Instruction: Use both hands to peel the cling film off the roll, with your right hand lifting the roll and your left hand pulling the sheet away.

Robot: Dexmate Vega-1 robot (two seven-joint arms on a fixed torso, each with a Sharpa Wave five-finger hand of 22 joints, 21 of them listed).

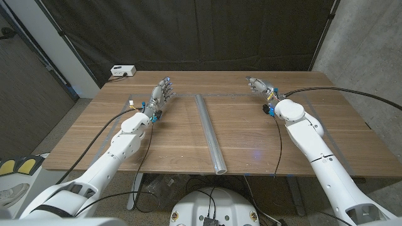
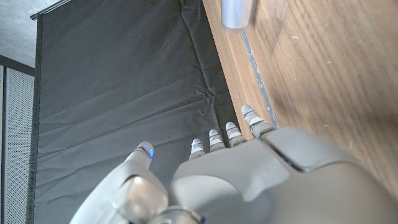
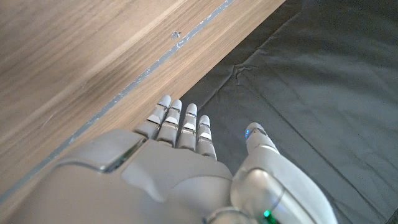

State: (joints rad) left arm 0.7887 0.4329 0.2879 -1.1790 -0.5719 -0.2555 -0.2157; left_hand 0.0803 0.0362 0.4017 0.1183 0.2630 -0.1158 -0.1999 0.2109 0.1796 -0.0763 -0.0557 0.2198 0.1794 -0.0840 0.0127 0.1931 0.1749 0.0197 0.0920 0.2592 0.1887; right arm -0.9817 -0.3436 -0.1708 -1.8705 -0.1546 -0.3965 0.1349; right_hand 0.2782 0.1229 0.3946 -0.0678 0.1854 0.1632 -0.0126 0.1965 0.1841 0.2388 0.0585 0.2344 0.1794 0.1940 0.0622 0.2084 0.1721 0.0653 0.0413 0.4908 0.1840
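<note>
The cling film roll (image 1: 209, 132) lies on the table (image 1: 339, 135) about midway between the two arms, its long axis running from the far middle of the table toward the near edge, slightly slanted so the near end sits a little toward the robot's right. The left hand (image 1: 161, 95) waits near the roll's far end on its left side, the right hand (image 1: 260, 86) on the other side and somewhat farther off; both stand apart from the roll, touching nothing. Each hand holds nothing, its fingers (image 2: 230, 134) extended and only slightly spread, the left's pointing toward the table's far edge, the right's angled inward across the table. By my reading the right hand must swing inward and come across the roll's axis to lift it, a longer reach than the left has. The loose edge of the film cannot be made out on the roll's shiny surface. In the left wrist view just one end of the roll (image 2: 235, 14) is seen, cut off by the frame
</note>
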